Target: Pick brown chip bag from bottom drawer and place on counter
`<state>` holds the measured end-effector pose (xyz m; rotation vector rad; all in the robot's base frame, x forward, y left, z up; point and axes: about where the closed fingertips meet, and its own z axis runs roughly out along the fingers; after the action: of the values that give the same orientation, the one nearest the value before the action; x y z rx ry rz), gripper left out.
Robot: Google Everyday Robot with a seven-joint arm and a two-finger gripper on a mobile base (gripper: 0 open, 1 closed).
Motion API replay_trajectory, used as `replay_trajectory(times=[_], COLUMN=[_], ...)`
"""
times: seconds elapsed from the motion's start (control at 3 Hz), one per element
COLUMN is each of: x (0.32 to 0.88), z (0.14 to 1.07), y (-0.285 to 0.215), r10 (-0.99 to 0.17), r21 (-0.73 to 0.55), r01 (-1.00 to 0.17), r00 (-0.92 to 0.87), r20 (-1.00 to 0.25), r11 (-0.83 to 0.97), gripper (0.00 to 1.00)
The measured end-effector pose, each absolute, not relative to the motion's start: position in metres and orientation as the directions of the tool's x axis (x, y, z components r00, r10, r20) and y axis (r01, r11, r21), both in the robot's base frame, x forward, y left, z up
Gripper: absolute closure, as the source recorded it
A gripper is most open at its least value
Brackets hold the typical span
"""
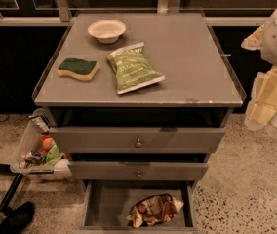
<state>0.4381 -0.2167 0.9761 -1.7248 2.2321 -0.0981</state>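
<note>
The brown chip bag (154, 209) lies crumpled on the floor of the bottom drawer (107, 201), which is pulled open, the bag toward its front right. The two knobbed drawers above are slightly out. On the desk (192, 57) rest a green chip bag (133, 67), a sponge (78, 68) and a bowl (107, 30). The pincer (265, 104) hangs off the desk's right side, well apart from the bag; it is open.

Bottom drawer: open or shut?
Open: the bottom drawer is pulled out, its grey inside showing with the brown chip bag lying in it. The gripper hangs at the view's right edge, beside the counter.
</note>
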Motion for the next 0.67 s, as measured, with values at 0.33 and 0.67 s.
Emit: replay_trajectory(times=[0.33, 0.67], x=[0.438, 0.437], z=[0.976, 0.955], y=[-0.217, -0.209], r10=[-0.953, -0.943], r21=[-0.245, -0.257], r01=[-0.931, -0.923], r00=[-0.222, -0.225], r20=[-0.207, -0.247], r11=[0.27, 0.287], gripper=[0.0, 0.0])
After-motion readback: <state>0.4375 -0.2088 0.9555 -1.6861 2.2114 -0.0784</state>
